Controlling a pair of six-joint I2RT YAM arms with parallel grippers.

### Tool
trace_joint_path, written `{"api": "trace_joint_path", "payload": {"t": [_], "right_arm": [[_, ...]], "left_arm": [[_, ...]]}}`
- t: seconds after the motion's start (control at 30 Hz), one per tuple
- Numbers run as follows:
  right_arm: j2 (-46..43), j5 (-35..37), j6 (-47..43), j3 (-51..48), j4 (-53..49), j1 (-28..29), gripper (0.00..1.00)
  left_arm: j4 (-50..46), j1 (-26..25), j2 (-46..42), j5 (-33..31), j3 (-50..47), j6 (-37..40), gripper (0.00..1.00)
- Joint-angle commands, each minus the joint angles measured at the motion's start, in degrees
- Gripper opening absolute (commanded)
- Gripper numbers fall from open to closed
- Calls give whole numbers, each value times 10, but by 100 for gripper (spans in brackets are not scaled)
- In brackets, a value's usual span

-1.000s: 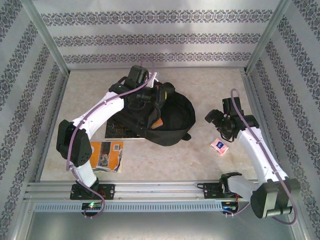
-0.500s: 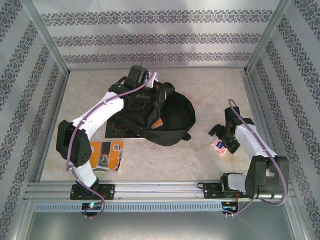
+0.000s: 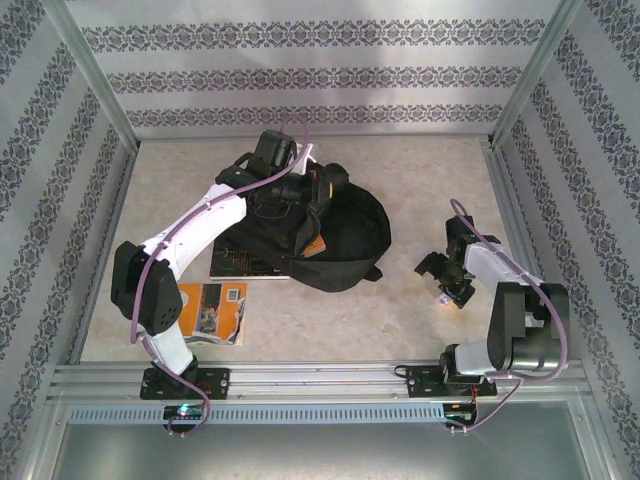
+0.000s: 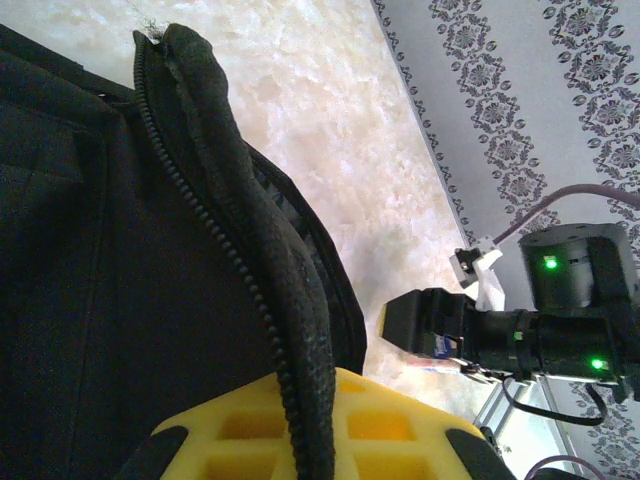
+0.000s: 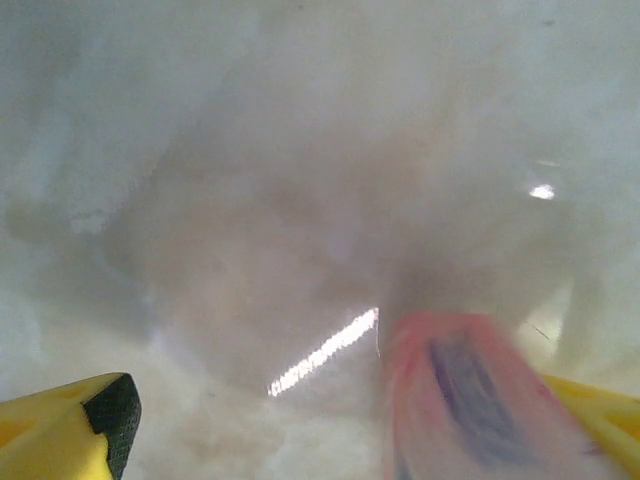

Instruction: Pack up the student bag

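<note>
Left pincer (image 4: pixel 310 440) pinches the limp student bag (image 3: pixel 345 235) by its zippered rim (image 4: pixel 230 250), the sensible handhold; right pincer (image 5: pixel 335 420) gapes wide.

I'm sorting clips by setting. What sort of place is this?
Probably a lab robot cell, not a home: left arm and right arm bolted to a metal rail, a table walled by patterned panels on metal posts.

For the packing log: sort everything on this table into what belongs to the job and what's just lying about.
In the job: student bag, zipper edge in the shut left tool; pink packet under the open right tool.
Lying about, untouched: dark book against the bag; orange booklet.
</note>
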Motion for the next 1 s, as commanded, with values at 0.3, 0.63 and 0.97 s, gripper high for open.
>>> {"api": "trace_joint_path", "payload": {"t": [0.3, 0.63, 0.97], "right_arm": [[-20, -24, 1, -29, 35, -2, 70], [-78, -32, -5, -27, 6, -2, 60], [-117, -38, -9, -20, -14, -2, 56]], "left_arm": [[-5, 7, -15, -4, 8, 15, 4], [-4, 7, -16, -6, 7, 16, 4], [-6, 7, -18, -7, 8, 18, 4]]}}
